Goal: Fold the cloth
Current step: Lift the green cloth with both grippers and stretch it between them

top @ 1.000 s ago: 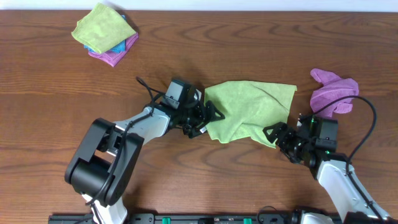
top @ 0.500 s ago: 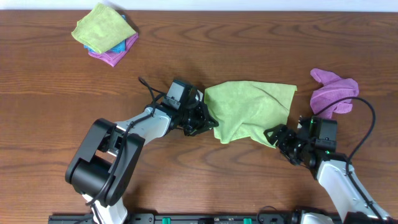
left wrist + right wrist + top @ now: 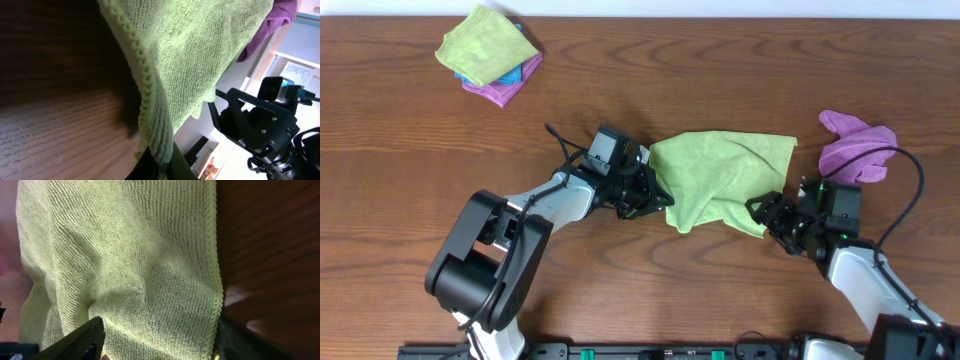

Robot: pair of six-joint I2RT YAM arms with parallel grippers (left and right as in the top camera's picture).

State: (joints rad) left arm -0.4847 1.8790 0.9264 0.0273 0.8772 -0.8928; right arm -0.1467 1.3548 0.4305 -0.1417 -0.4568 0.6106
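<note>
The green cloth (image 3: 725,180) lies rumpled on the wooden table, right of centre. My left gripper (image 3: 660,197) is at its left near edge and is shut on the hem. In the left wrist view the ribbed hem of the cloth (image 3: 200,50) runs down into the pinched left gripper (image 3: 162,167). My right gripper (image 3: 760,212) is at the cloth's near right corner. In the right wrist view the cloth (image 3: 130,255) fills the gap of the right gripper (image 3: 160,342). Its fingers (image 3: 80,337) stand wide apart on either side of the cloth.
A crumpled purple cloth (image 3: 855,150) lies just beyond my right arm. A stack of folded cloths (image 3: 490,55), green over blue and purple, sits at the far left. The other arm's black gripper (image 3: 255,130) shows beyond the cloth.
My left gripper has shut on the cloth's left near edge. My right gripper has stayed at the near right corner, and its fingers now straddle the cloth.
</note>
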